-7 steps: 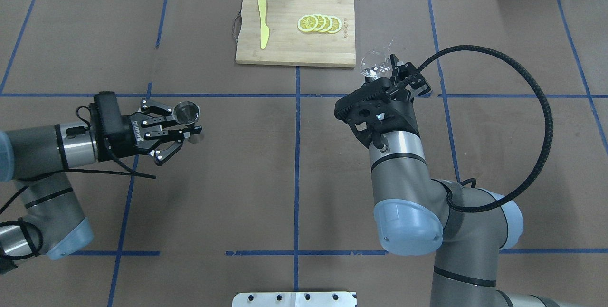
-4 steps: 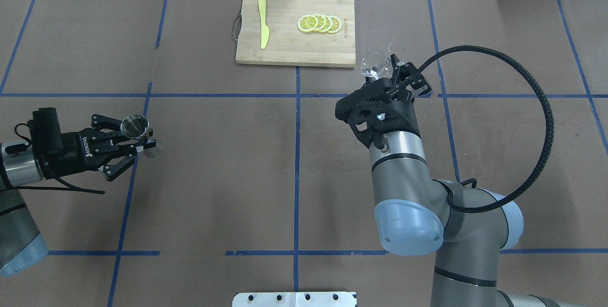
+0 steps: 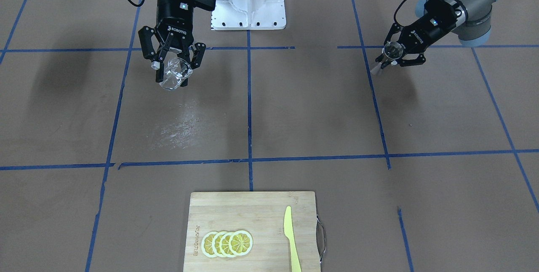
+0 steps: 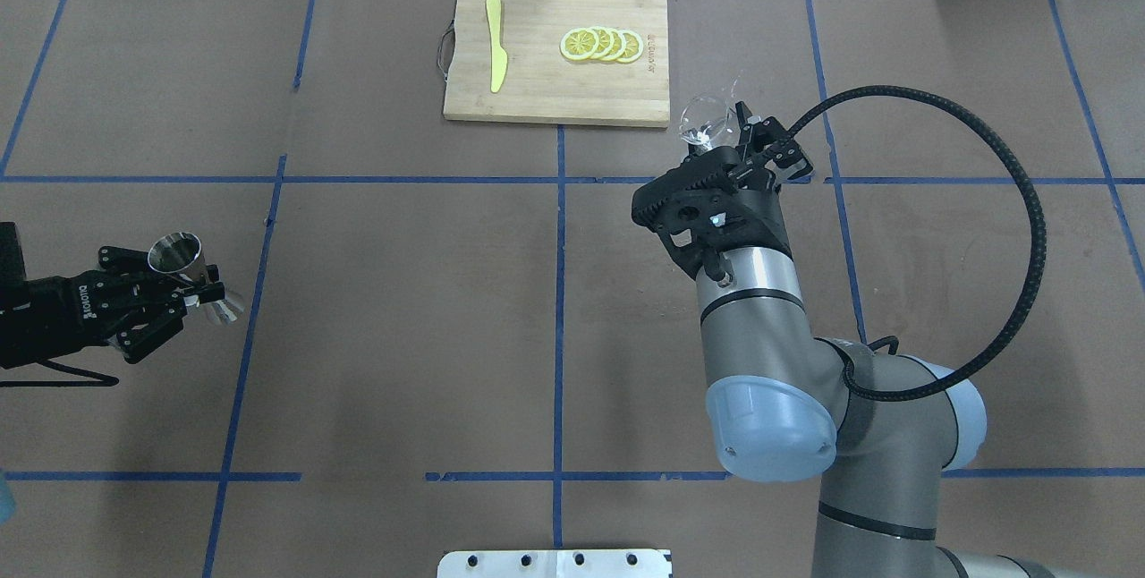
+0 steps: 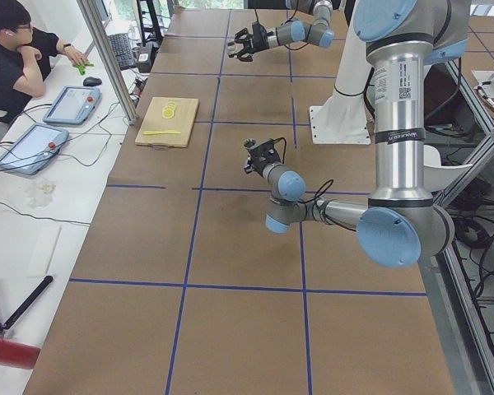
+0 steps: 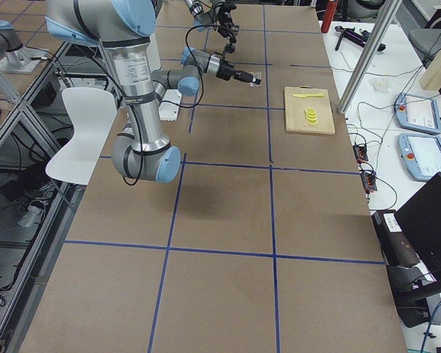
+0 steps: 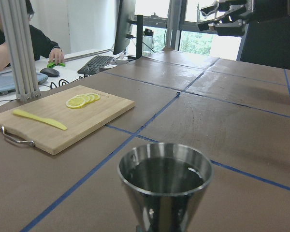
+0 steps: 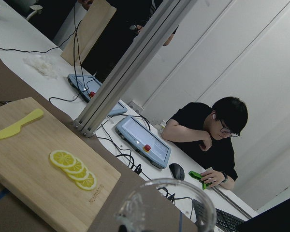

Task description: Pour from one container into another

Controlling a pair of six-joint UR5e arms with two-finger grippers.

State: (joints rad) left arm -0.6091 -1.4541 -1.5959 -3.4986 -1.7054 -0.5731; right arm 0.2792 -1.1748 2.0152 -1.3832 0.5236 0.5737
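The left pincer [image 4: 213, 284] is clamped on one jigger [image 4: 176, 252], upright at the overhead view's left edge. The right pincer [image 3: 173, 77] is clamped on one glass cup [image 4: 707, 120], right of centre. The contents of both are indeterminate. One cutting board [image 4: 537, 90] carries four lemon slices [image 4: 601, 44] and one knife [image 4: 495, 41].

Glossy steel jigger [image 7: 165, 186], clear glass cup [image 3: 173, 73]

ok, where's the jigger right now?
Overhead view, far left: the jigger is held in the left pincer, just left of a blue tape line, far from the glass cup.
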